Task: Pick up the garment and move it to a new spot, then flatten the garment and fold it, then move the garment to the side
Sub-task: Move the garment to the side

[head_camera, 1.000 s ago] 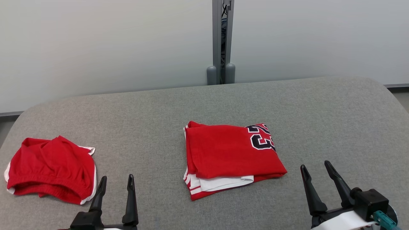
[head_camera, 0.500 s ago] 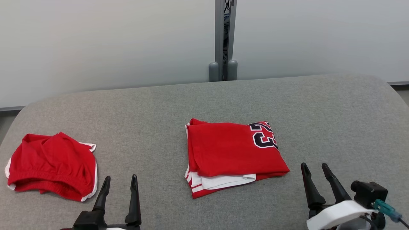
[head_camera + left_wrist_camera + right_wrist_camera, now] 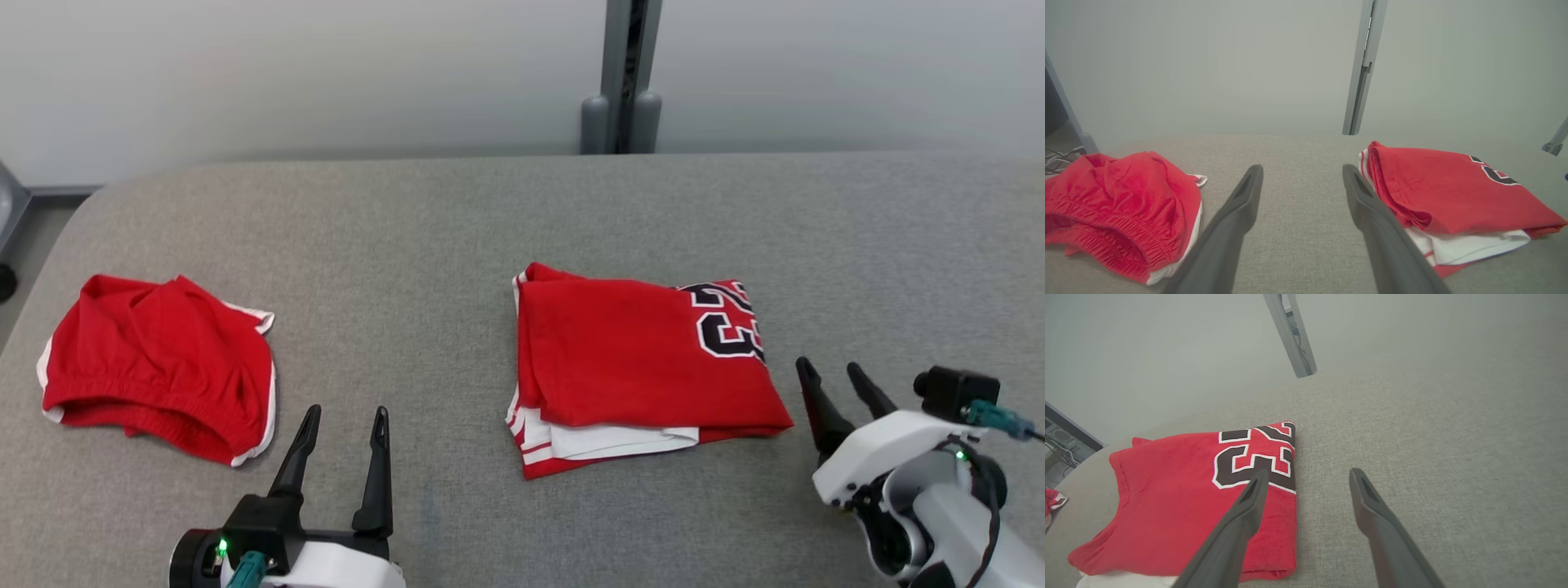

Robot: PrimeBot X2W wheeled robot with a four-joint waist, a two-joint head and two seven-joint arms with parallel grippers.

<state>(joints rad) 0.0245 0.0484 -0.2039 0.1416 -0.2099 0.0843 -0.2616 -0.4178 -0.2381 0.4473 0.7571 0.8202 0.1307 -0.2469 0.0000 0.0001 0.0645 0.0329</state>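
Red folded jersey (image 3: 637, 359), number print uppermost at its right end and white layers showing along the near edge, lies flat at the centre of the grey fabric worktop (image 3: 457, 237). The left gripper (image 3: 344, 411) sits near the front edge, between the jersey and crumpled red shorts (image 3: 159, 367) lying well apart to the left, fingers wide and empty. The right gripper (image 3: 829, 366) stands just beside the jersey's right edge, fingers wide, holding nothing.

A grey fabric-covered bench (image 3: 424, 237) carries a folded red jersey (image 3: 620, 359) near its middle and bunched red shorts (image 3: 155, 367) at its left.
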